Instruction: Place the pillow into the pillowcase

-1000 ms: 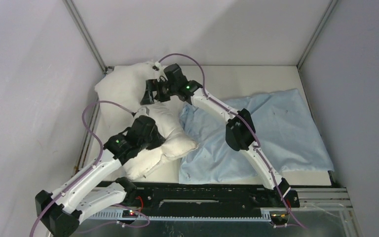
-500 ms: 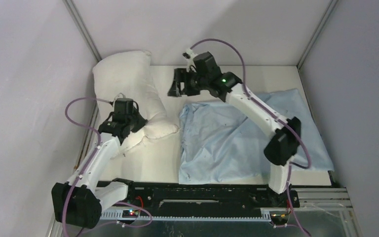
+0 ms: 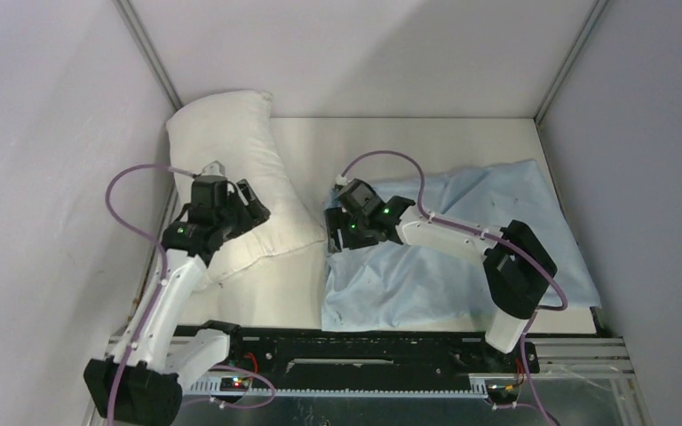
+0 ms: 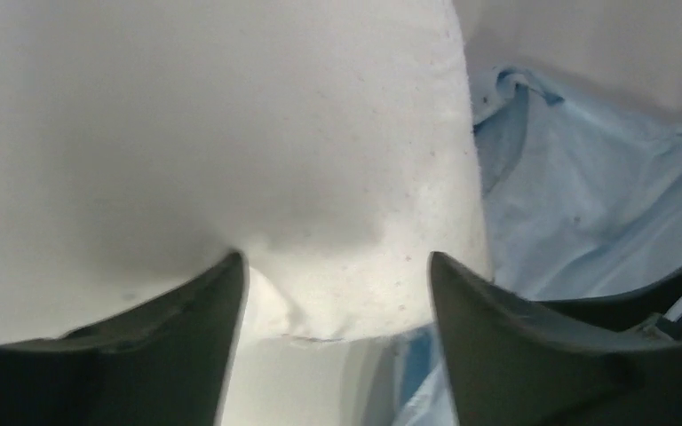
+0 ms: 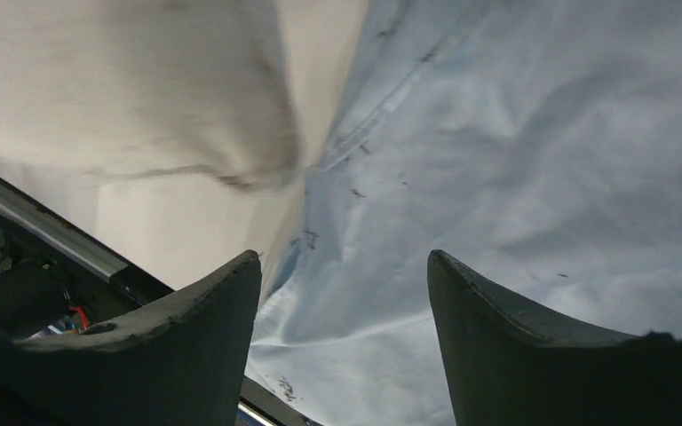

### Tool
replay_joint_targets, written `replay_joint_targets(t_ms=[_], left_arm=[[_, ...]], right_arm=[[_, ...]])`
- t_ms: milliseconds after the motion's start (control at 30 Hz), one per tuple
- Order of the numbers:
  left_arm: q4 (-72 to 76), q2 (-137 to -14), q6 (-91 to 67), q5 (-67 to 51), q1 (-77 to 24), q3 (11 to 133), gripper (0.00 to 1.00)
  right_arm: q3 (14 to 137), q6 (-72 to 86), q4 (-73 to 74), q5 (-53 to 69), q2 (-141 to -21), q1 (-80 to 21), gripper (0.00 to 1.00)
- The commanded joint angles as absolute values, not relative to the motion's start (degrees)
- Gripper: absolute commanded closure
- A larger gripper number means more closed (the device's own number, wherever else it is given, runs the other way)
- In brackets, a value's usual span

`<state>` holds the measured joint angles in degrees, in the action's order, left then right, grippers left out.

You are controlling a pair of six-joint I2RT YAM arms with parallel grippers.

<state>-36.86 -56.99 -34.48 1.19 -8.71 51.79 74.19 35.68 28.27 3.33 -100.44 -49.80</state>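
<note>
Both jaws spread, left pincer (image 4: 335, 266) over pillow (image 4: 231, 133) corner, right pincer (image 5: 344, 262) above pillowcase (image 5: 542, 133), specks clear only wrist-side

We hold our left arm (image 3: 173, 288) up from its base, elbow bent, left gripper (image 3: 250, 206) aimed right with jaws spread. Our right arm (image 3: 444, 235) folds leftward, low, right gripper (image 3: 332, 232) tipped down, jaws also apart.

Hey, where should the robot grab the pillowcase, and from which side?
Pinch the pillowcase at its left edge, the side facing the pillow, near the far corner where the fabric is rumpled and raised. Come down from above with the right gripper, which hangs open there. The rest probably lies too flat to pinch.
</note>
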Motion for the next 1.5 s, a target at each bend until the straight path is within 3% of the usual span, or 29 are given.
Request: replay_joint_targets(t_ms=[0,33,100,200,567,600,633,667,700,733,800,1000,1200,1367,1467], left_arm=[[-44.06,-50.73,-29.39,8.37,-8.26,56.89,0.14],[-45.59,-49.45,-29.17,9.79,-8.26,56.65,0.05],[-48.09,-47.53,-29.06,12.49,-8.26,55.75,0.0],[-50.29,-45.75,-29.39,17.51,-8.26,53.26,0.0],[-45.95,-49.48,-34.82,29.87,-8.26,43.6,0.0],[-44.88,-50.65,-35.07,29.01,-8.31,43.11,0.02],[-43.71,-52.02,-35.1,27.86,-8.27,42.69,0.1],[-42.8,-53.21,-35.14,26.2,-8.26,42.37,0.24],[-41.87,-53.96,-35.09,24.11,-8.31,42.06,0.54],[-41.2,-54.14,-35.26,22.24,-8.72,41.76,0.72],[-41.25,-53.02,-36.31,20.03,-10.88,41.74,0.98],[-44.31,-49.4,-46.97,20.37,-29.78,45.75,1.0],[-44.9,-53.91,-54.29,24.67,-46.4,52.14,1.0],[-45.9,-56.88,-51.59,27.43,-44.01,53.51,1.0],[-44.92,-56.8,-46.22,25.68,-37.6,54.28,0.9]], right_arm=[[74.62,36.69,24.01,-4.39,-97.58,-51.85,0.28],[74.64,36.67,23.95,-4.61,-98.14,-51.79,0.3],[74.63,36.46,23.39,-3.9,-99.4,-51.79,0.36],[74.68,36.36,22.42,-2.49,-100.92,-52.4,0.4],[74.63,34.3,20.5,-1.99,-106.38,-58.02,0.4],[74.62,34.28,20.13,-1.31,-107.15,-58.05,0.4],[74.67,34.4,19.51,-0.78,-107.9,-57.91,0.4],[74.89,34.37,19.36,-0.64,-108.6,-57.78,0.4],[75.4,34.26,19.38,-0.67,-109.34,-57.56,0.41],[75.99,34.09,19.76,-0.74,-110.02,-57.25,0.43],[76.86,34.22,20.86,-1.07,-110.64,-56.36,0.47],[78.22,33.42,20.52,-0.66,-109.58,-53.21,0.49],[86.64,31.22,25.43,0.97,-113.19,-52.25,0.49],[91.91,30.39,29.26,0.52,-115.64,-52.76,0.48],[90.57,30.37,29.2,0.1,-114.34,-52.63,0.45]])
